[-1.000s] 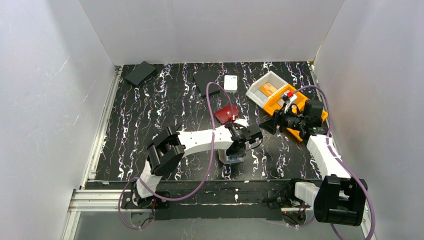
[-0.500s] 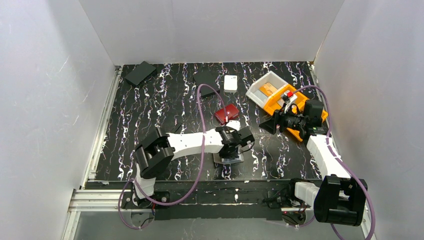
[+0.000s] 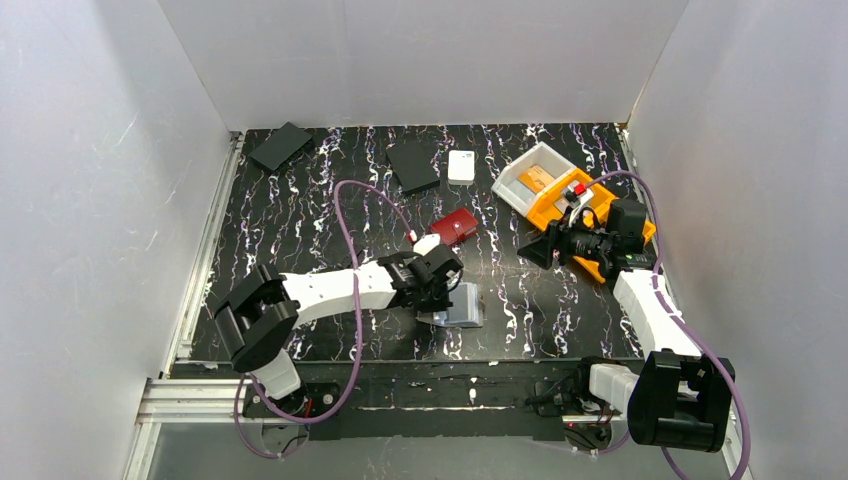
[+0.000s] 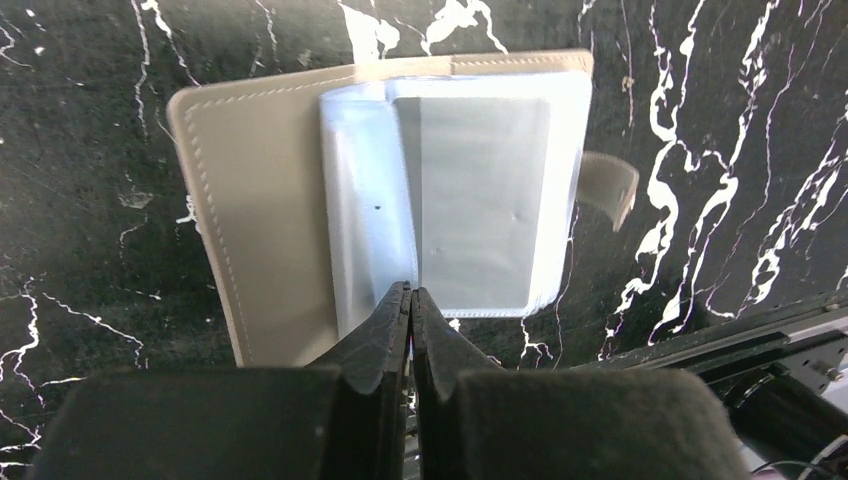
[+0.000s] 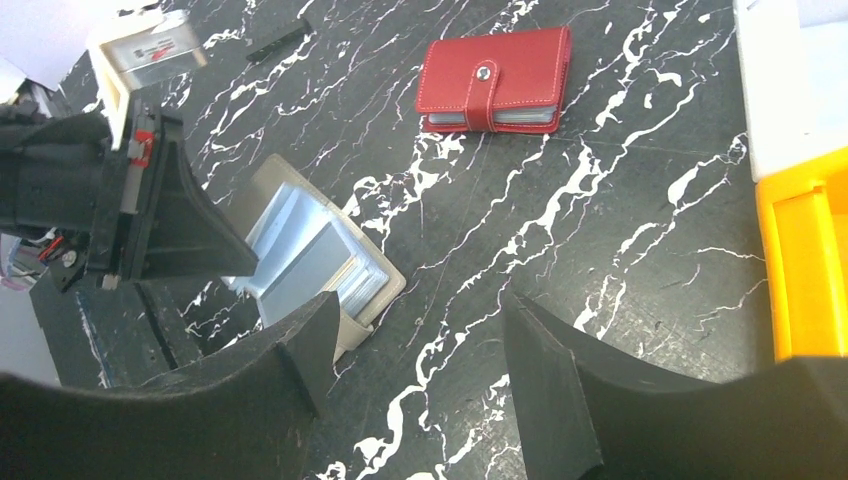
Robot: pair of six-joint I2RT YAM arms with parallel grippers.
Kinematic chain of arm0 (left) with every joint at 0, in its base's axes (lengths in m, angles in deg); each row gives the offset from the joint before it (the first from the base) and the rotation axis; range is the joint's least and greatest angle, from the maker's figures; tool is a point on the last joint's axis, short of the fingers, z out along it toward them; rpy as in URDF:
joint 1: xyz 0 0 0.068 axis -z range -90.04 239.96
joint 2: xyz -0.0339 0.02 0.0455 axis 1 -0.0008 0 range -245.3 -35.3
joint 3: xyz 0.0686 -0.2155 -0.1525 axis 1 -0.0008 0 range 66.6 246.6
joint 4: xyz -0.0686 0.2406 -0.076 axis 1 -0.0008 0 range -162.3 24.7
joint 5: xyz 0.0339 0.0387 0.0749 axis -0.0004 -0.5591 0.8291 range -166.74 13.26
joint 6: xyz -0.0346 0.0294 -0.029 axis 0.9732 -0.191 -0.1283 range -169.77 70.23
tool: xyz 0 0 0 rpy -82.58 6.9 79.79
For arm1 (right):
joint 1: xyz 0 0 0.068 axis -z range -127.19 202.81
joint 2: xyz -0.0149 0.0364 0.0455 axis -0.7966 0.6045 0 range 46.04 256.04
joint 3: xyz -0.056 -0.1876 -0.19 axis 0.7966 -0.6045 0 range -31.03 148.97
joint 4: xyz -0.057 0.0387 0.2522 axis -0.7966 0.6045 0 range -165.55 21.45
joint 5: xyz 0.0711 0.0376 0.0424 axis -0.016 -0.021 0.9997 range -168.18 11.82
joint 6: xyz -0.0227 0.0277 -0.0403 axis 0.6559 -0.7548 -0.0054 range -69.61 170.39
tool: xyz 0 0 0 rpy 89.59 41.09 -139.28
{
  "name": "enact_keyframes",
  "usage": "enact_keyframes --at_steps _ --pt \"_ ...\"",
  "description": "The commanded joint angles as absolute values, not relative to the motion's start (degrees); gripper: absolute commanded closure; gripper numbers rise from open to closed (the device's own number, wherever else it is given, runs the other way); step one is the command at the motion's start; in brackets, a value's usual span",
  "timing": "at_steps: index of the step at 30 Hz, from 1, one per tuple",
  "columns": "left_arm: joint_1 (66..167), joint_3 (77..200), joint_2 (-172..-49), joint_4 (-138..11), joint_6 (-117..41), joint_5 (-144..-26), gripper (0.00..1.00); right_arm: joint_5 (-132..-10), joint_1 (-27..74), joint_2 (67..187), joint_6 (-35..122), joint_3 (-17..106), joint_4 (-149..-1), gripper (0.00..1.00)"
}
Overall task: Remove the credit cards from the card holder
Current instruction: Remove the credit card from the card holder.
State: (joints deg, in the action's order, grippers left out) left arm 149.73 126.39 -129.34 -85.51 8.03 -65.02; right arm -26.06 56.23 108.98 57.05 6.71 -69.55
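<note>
Stitching (image 4: 205,200) on the card holder (image 4: 380,190) shows only from left wrist.

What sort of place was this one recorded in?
Probably a lab robot cell: white panels box in a black marbled tabletop edged with aluminium rail, the left arm and right arm mounted at its near edge.

near edge of card holder (image 4: 260,200) behind left gripper (image 4: 411,295)

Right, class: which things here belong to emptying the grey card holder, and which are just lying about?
Job: card holder, left gripper, orange card in the white tray, orange bin.
Lying about: red case, black squares, small white box.
</note>
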Motion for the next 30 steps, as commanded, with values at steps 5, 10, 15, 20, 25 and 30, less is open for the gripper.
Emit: enact_keyframes --at_steps 5,10,15,20,25,30 --pt "147.18 122.71 -124.33 -84.52 9.82 -65.04 0.91 -20.56 53.81 110.07 62.33 8.34 -66.19 0.32" --pt "146.49 121.14 -122.86 -85.65 9.63 -64.3 0.85 -23.47 43.97 112.23 69.24 9.86 -60.56 0.32" --pt "145.49 119.48 -121.32 -86.36 4.1 -62.88 0.67 -25.78 35.4 116.0 76.66 11.11 -54.74 0.36" --pt "142.9 117.57 -120.0 -83.41 -4.44 -67.38 0.65 -32.41 27.66 118.34 78.54 11.55 -54.72 0.52" --pt "140.99 118.37 -119.86 -85.15 -8.02 -68.78 0.77 -40.31 22.16 121.76 79.85 13.41 -54.14 0.74" --pt "140.06 118.96 -120.9 -85.17 -9.71 -71.37 0.8 -47.19 17.57 125.35 80.65 15.4 -54.05 0.84"
